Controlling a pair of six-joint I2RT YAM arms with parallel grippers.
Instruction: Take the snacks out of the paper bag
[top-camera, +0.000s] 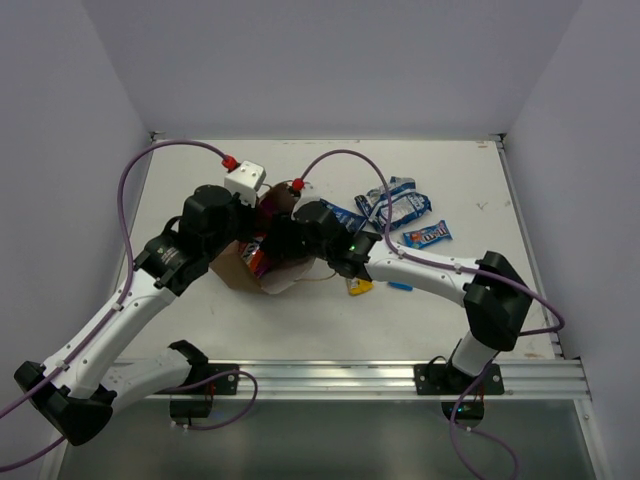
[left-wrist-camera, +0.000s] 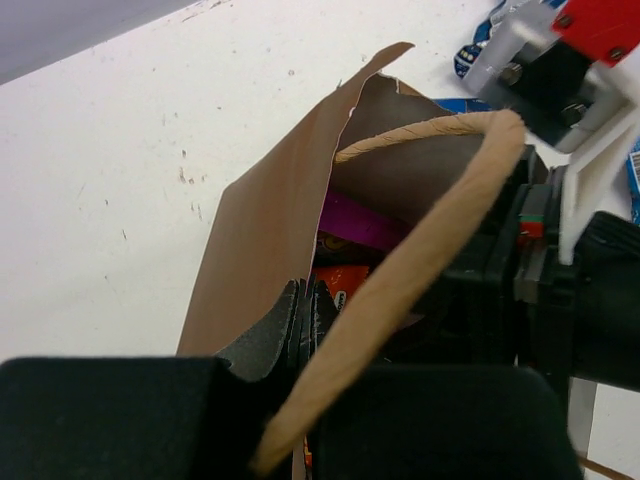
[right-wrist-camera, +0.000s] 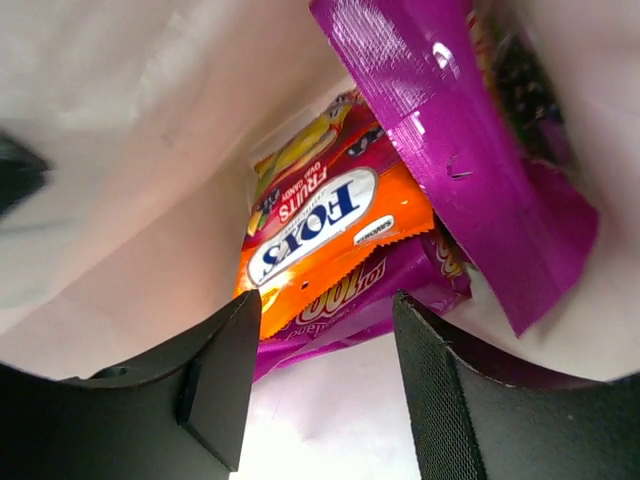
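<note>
right wrist view: orange-red packet (right-wrist-camera: 320, 235) sits at 12 o'clock, just ahead of the right claw (right-wrist-camera: 325, 305), long axis 8 to 2 o'clock, resting on the lower magenta pouch (right-wrist-camera: 350, 312). upper magenta pouch (right-wrist-camera: 470, 170) at 1 o'clock. all are inside the paper bag (right-wrist-camera: 120, 150). right claw is released and nearer. left claw (left-wrist-camera: 300, 320) is clenched on the paper bag's rim. blue snacks (top-camera: 400, 205) lie on the tabletop (top-camera: 330, 330), at 2 o'clock from the bag.

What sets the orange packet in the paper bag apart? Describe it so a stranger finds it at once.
Find the brown kraft paper bag on the white table. Inside, the right wrist view shows an orange-red foil packet lying among magenta-purple pouches. It alone carries a white oval reading FOX'S.
</note>
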